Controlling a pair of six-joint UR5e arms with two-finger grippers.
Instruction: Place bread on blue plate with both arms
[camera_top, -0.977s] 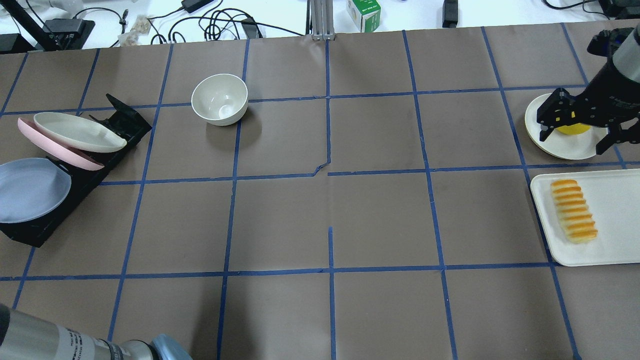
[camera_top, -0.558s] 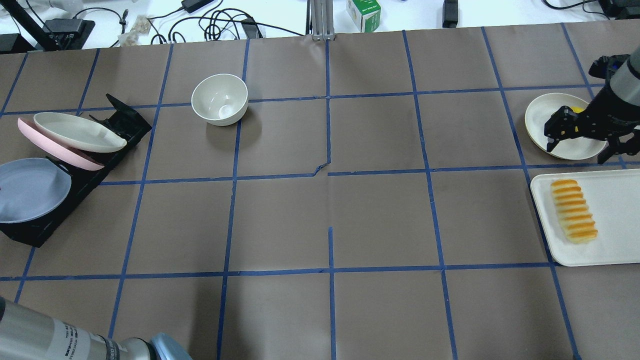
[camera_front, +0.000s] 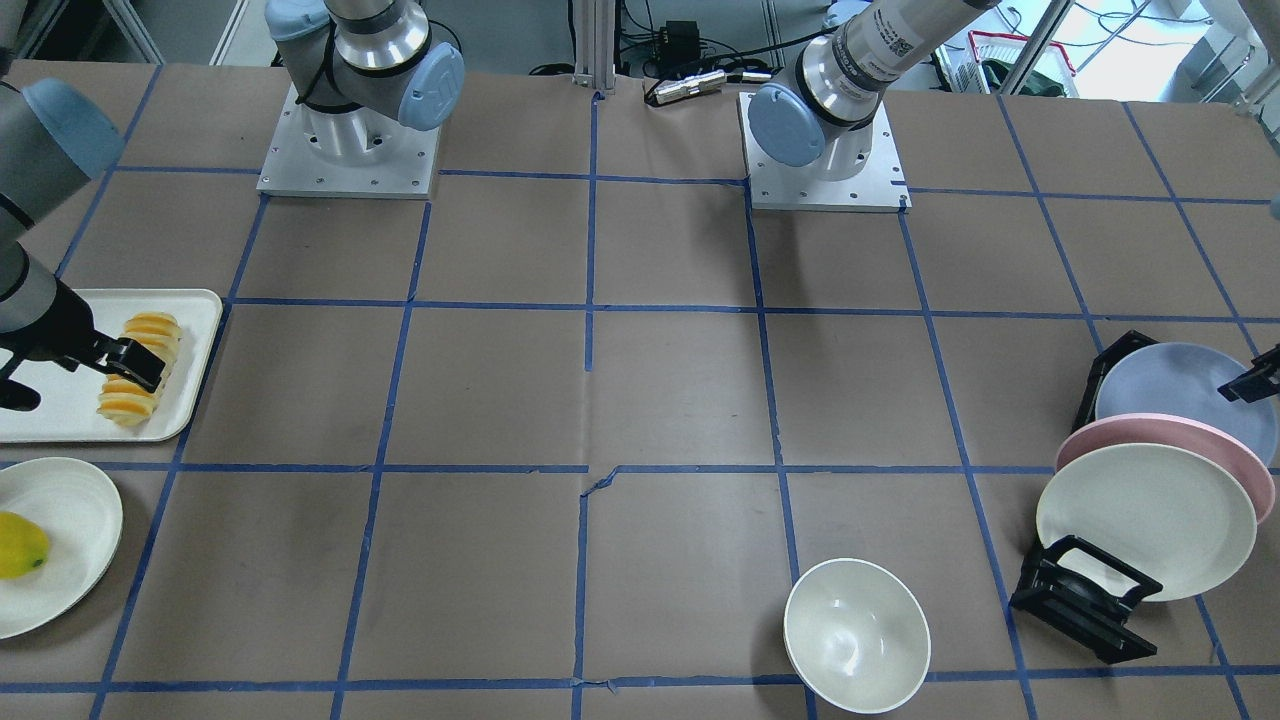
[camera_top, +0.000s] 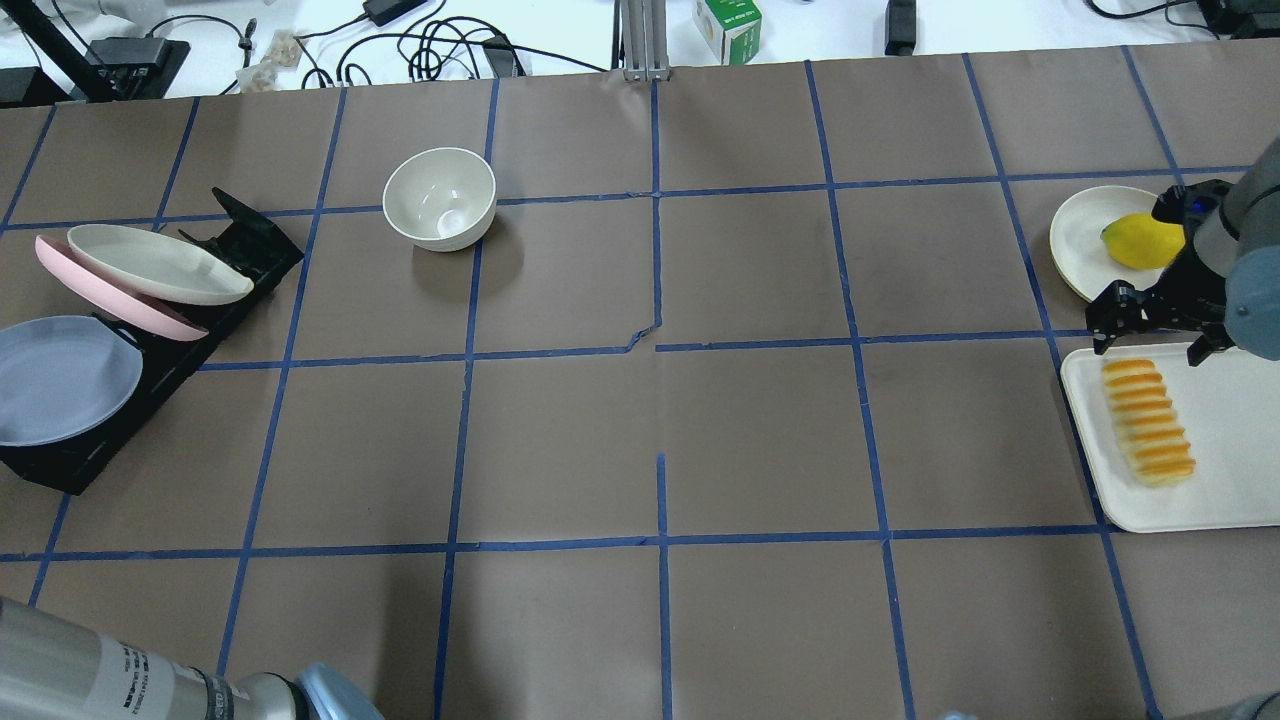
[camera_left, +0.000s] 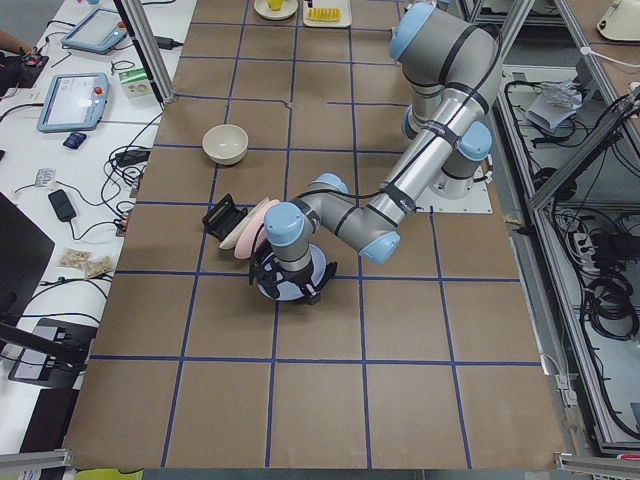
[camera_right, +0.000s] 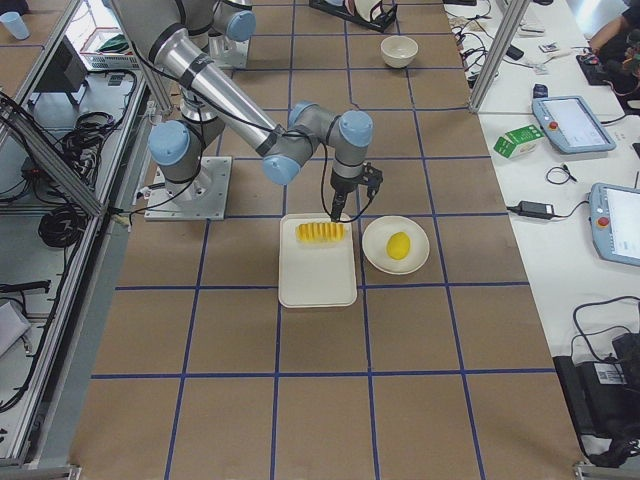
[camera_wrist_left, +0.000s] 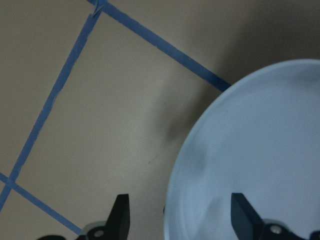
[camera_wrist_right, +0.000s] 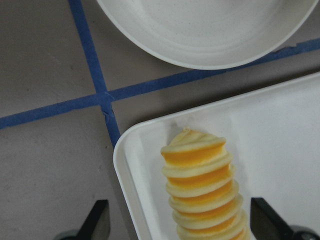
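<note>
- The bread lies crosswise on a white tray at the right edge of the overhead view, ridged orange tops facing up.
- The right gripper hangs over the loaf's upper end. In the right wrist view its fingers stand wide apart, one on each side of the loaf, grasping nothing.
- Just above the tray, a yellow lemon-like fruit sits on a small cream dish.
- The blue plate rests at the left edge of the overhead view, at the lower end of a black rack. A pink plate and a cream-white plate lean above it.
- The left gripper is spread wide and empty, with the blue plate's rim between its fingers.
- A white bowl stands upper left of centre.
- The green carton at the top edge and the label on the left arm carry print too small to read.
</note>
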